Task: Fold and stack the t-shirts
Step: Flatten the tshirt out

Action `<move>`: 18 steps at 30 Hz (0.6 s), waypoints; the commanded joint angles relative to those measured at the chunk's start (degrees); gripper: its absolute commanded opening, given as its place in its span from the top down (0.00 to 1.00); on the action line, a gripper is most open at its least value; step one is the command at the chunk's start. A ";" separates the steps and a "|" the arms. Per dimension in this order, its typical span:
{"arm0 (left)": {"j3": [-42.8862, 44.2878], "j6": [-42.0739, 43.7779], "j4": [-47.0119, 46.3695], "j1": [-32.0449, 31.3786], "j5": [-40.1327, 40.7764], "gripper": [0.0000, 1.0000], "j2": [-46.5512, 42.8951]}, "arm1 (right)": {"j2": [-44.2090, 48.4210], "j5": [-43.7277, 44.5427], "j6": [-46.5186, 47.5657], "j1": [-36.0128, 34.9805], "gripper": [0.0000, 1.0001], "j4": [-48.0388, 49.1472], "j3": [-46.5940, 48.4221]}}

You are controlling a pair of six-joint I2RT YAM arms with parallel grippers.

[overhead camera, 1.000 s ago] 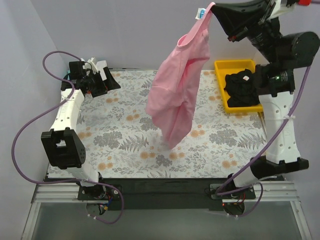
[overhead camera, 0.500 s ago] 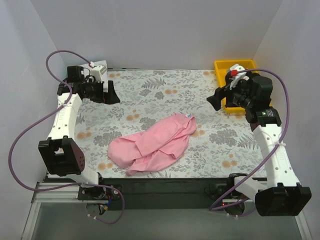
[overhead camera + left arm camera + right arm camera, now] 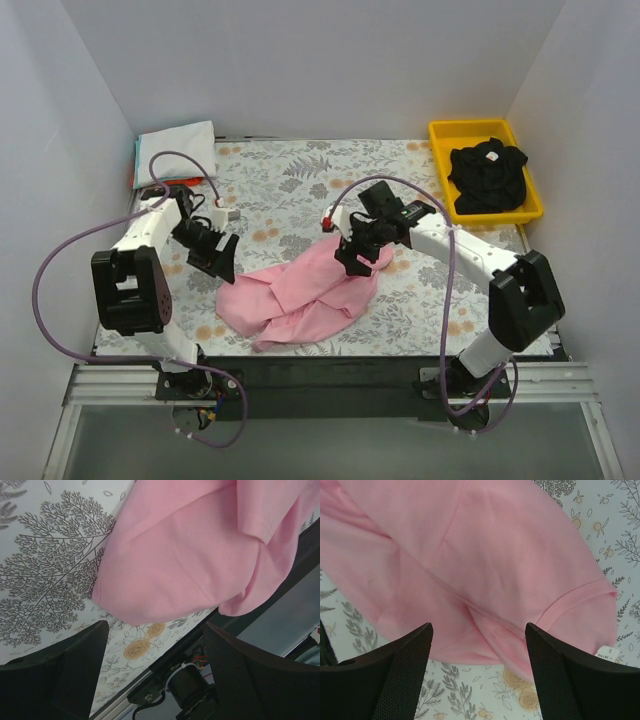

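1. Starting with the light pink t-shirt (image 3: 300,295), we find it in a crumpled, unfolded heap on the floral table cloth (image 3: 300,180). It lies near the middle of the table, towards the near edge, between the two arms.
2. Its cloth looks soft and plain, bunched into loose overlapping folds. In the right wrist view, a ribbed collar (image 3: 580,595) with a small size label marks one end.
3. The left gripper (image 3: 222,265) hovers at the shirt's left end. Its jaws are spread wide and hold nothing, and the rounded pink edge lies just ahead of them.
4. The right gripper (image 3: 357,262) hangs over the shirt's far right end, near the collar. Its jaws are also wide apart and empty, with pink cloth directly below.
5. We judge the step in hand to be spreading this shirt flat, and no fold has been made yet.
6. The next move calls for each gripper to lower and pinch a single layer at an edge, then draw the ends apart. Catching two layers would likely keep the heap bunched.
7. Further out, a black t-shirt (image 3: 488,178) sits unfolded in the yellow tray (image 3: 437,165) at the far right. A folded stack (image 3: 175,143), white on top, rests in the far left corner.
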State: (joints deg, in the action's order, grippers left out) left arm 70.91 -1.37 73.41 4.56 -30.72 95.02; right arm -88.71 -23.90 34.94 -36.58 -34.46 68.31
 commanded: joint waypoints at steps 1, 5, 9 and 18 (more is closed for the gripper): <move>-4.01 1.81 -1.59 -2.44 6.27 0.25 -1.68 | -4.79 7.02 4.08 -1.65 0.20 5.01 1.73; -7.19 -1.96 -6.86 -7.71 10.41 0.31 0.50 | -10.16 9.04 6.98 -2.27 0.20 5.19 4.02; -9.04 -3.64 -9.94 -10.44 13.31 0.41 2.53 | -13.24 14.04 8.83 -1.92 0.22 5.19 2.71; -9.31 -9.00 -19.79 -11.94 20.87 0.74 5.78 | -9.21 15.55 8.65 -0.34 0.60 0.28 -7.92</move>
State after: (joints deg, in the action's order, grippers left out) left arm 59.86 -7.64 60.36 -7.09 -14.33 99.77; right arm -101.25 -9.32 42.52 -37.26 -29.80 64.05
